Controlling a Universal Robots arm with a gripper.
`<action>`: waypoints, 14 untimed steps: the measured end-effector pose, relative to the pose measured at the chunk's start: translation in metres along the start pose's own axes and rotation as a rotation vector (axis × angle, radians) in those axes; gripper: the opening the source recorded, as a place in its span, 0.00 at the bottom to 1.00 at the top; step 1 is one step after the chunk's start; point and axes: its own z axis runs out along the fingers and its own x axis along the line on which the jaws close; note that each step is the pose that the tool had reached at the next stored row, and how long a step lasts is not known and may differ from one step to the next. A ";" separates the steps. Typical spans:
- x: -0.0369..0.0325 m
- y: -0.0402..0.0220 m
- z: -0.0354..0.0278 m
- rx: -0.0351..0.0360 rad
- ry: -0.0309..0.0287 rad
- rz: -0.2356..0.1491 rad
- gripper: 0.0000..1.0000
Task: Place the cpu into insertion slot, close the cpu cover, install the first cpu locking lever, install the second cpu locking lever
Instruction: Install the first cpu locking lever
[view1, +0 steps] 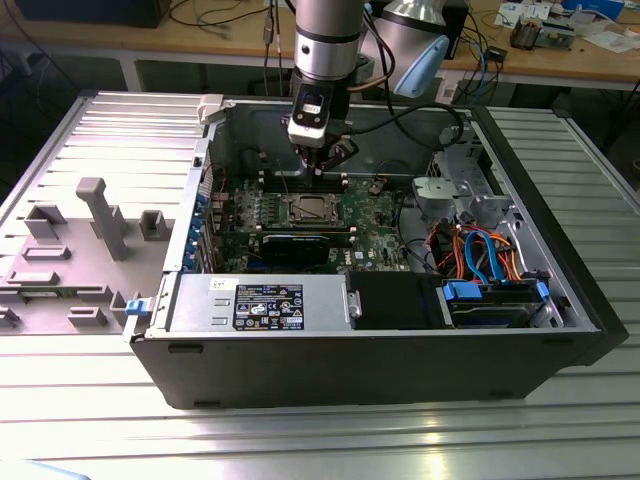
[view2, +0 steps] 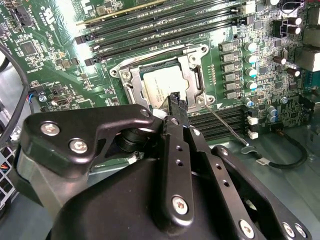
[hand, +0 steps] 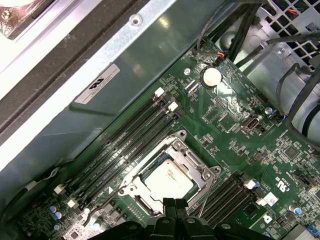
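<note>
The cpu (view2: 162, 86) (hand: 170, 181), a flat silver-grey square, lies in the insertion slot (view1: 308, 210) on the green motherboard. The cpu cover (view2: 194, 75) (hand: 194, 163), a silver frame plate, lies down around the chip. One thin wire locking lever (view2: 226, 126) (hand: 206, 196) juts out from a socket corner over the memory slots. Another thin lever (hand: 106, 197) runs along the opposite side. My gripper (view1: 322, 170) (view2: 176, 100) (hand: 175, 204) hangs just above the socket's edge with its black fingers together and nothing between them.
Long black memory slots (hand: 125, 135) flank the socket on both sides. The open case has a power supply (view1: 260, 305) at its front, a black graphics card (view1: 300, 243) near the socket, and a drive cage with orange and blue cables (view1: 480, 250) at the exterior view's right.
</note>
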 end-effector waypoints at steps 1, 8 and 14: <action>0.0000 0.0000 0.0000 0.0000 0.0000 -0.002 0.11; 0.0000 0.0000 0.0000 -0.0002 -0.0006 -0.017 0.11; 0.0000 0.0000 0.0000 -0.0003 -0.0010 -0.029 0.11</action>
